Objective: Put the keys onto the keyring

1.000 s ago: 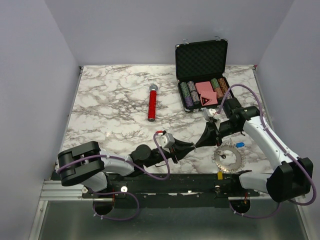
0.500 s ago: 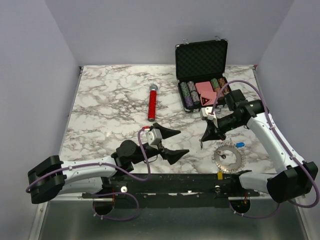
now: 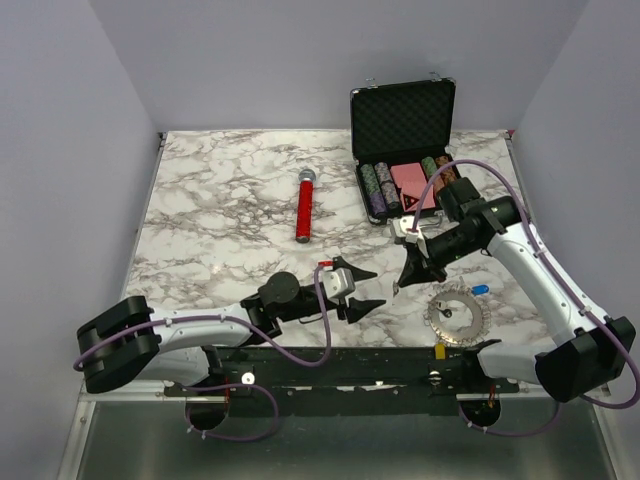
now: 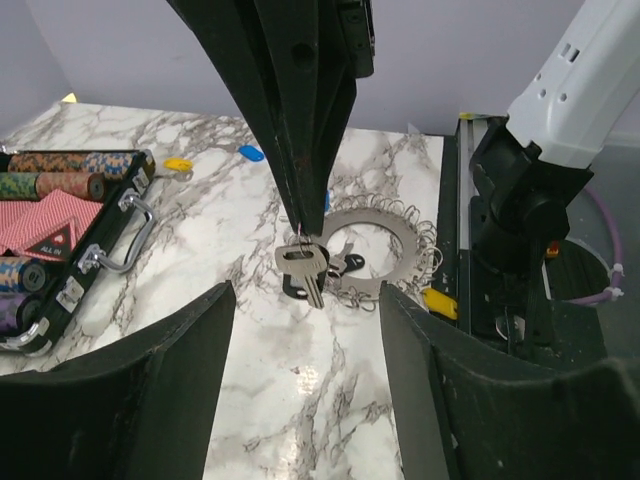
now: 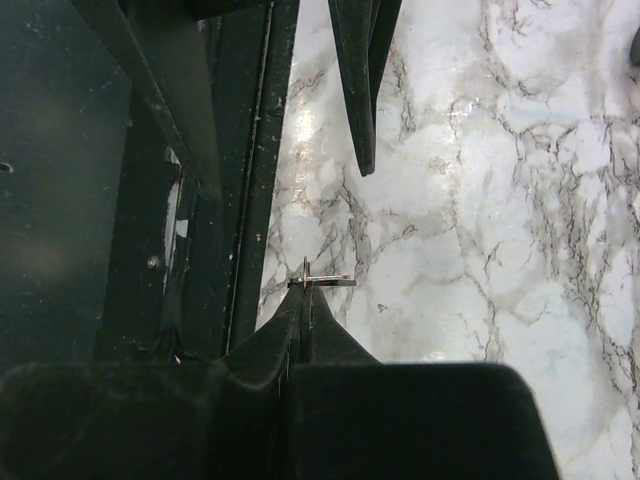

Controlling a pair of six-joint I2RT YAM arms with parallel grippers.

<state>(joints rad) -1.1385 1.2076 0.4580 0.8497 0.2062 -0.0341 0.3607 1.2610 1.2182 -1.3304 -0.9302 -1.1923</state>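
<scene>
My right gripper [image 3: 399, 284] is shut on a silver key [image 4: 303, 268], which hangs from its tips well above the marble. In the right wrist view only the key's top edge [image 5: 322, 281] shows. My left gripper [image 3: 366, 288] is open and empty, facing the hanging key from the left, a short way off. The keyring [image 3: 455, 315], a jagged grey loop, lies flat near the front right edge. A black-headed key [image 4: 351, 265] lies in its middle. A blue-headed key [image 3: 480, 289] lies just behind the ring.
An open black case [image 3: 404, 160] of poker chips and cards stands at the back right. A red-handled microphone [image 3: 303, 207] lies mid-table. The black base rail [image 3: 330, 360] runs along the front edge, close to the keyring.
My left gripper backed away from the right gripper's tip and opened wide, then came back toward the key with its jaws less wide. My right gripper shifted slightly back with the key.
</scene>
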